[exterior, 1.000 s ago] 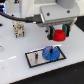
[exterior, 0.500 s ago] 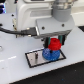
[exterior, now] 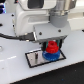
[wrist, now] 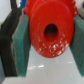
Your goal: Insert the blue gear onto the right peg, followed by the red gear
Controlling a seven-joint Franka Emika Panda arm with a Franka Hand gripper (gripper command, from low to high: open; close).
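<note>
Both claw (exterior: pixel 51 46) and red gear (exterior: pixel 51 48) descended.

Red gear (wrist: pixel 48 31), blue gear (exterior: pixel 50 56)

We log the plate (exterior: pixel 35 57) flat on the table (exterior: pixel 10 70), near the exterior view's middle. The blue gear (exterior: pixel 51 56) lies on its right end. The red gear (exterior: pixel 51 49) sits directly above it, between the fingers (wrist: pixel 22 47) of the gripper (exterior: pixel 51 46).
</note>
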